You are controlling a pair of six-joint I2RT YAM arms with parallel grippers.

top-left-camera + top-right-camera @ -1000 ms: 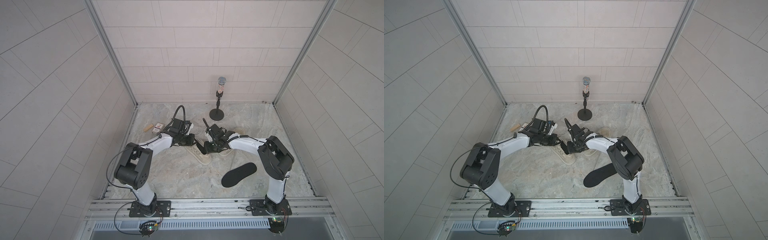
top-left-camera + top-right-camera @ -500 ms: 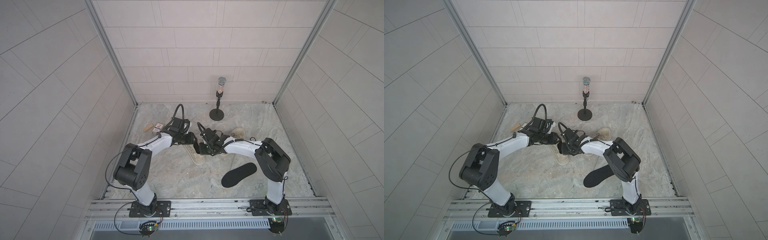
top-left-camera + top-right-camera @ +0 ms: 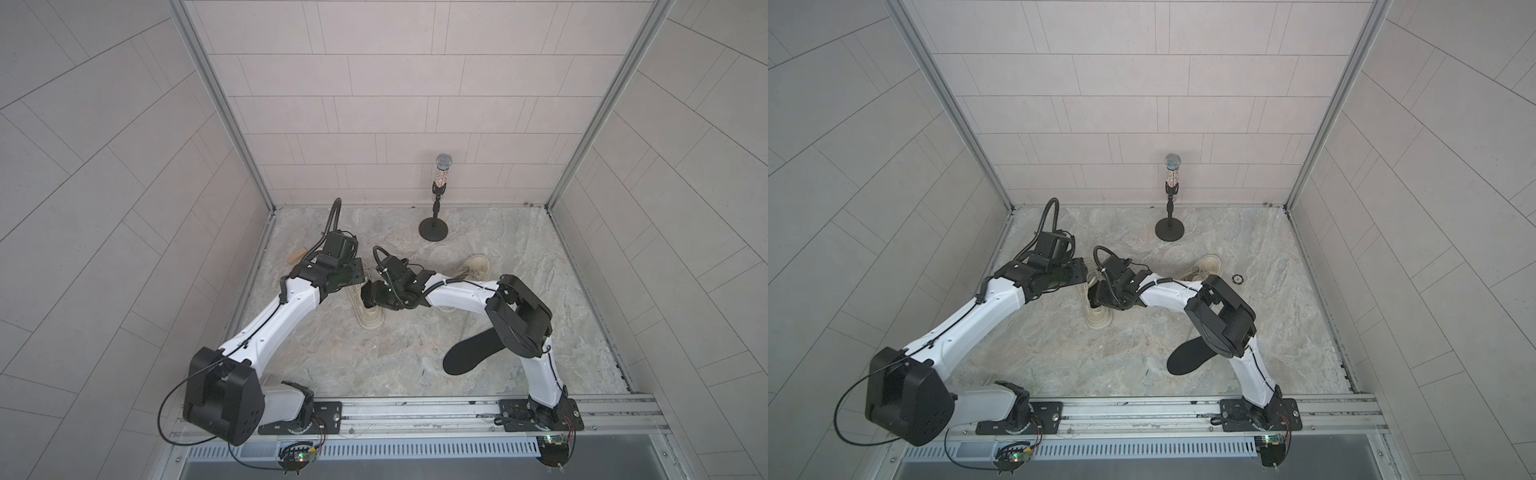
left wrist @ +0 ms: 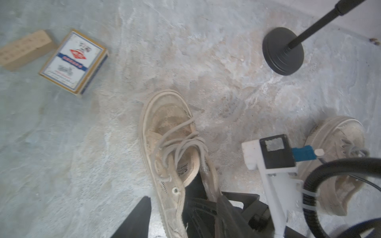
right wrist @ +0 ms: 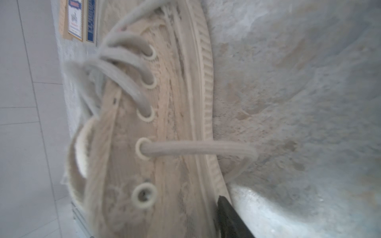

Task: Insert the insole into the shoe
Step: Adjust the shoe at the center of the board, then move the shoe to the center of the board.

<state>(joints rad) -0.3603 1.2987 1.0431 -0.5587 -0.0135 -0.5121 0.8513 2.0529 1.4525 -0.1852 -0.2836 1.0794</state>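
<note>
Far left on the stone-look tabletop, a pale wooden block lies just beside a box of playing cards, both well clear of the action. Moving in, the left hand reaches over the beige sneaker with its fingers moderately apart. The sneaker's side wall sits between them, and a sliver of tabletop shows beside one finger, so nothing is pinched. The sneaker stands upright on its sole in the middle, laces loose and tangled over the tongue, toe toward the back wall. Right above it is the right hand, tipped down at the sneaker from the other side. Its wrist view shows just one black finger against the ribbed sole edge, and I cannot tell how wide that hand is. Near the back wall a glittery microphone stands upright on a round black base. A second sneaker lies just past the right forearm, and in a top view a small dark ring sits near it. And the insoles? One is black and flat on the tabletop at the near right, partly under the right arm's elbow. The other, also black, is already in the middle sneaker's opening, at the right hand.
</note>
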